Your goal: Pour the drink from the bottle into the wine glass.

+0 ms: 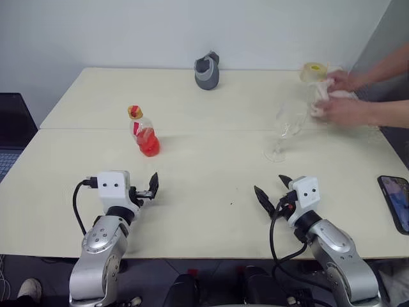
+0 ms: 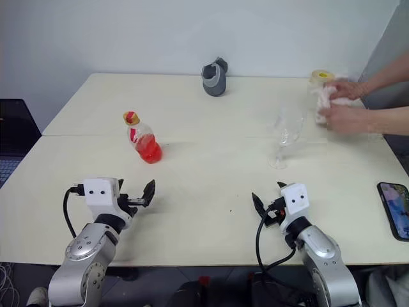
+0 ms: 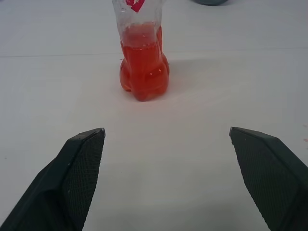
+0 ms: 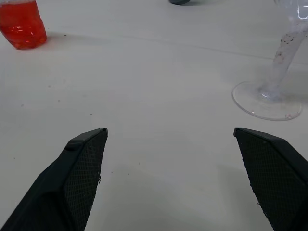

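Note:
The bottle (image 1: 144, 133) stands upright on the left half of the table, its lower part filled with the red-orange drink (image 1: 149, 144) and a yellowish cap on top. The wine glass (image 1: 285, 128) stands upright on the right half and looks clear. My left gripper (image 1: 148, 189) is open just above the table, nearer the front edge than the bottle, and points at the bottle (image 3: 143, 62). Open too, my right gripper (image 1: 273, 190) hovers in front of the glass, whose foot (image 4: 267, 102) lies ahead of its fingers. Neither gripper holds anything.
A grey object (image 1: 207, 70) sits at the table's back edge. A person's hands (image 1: 339, 99) work with a cloth and a yellowish roll (image 1: 313, 70) at the back right, close to the glass. A phone (image 1: 396, 201) lies at the right edge.

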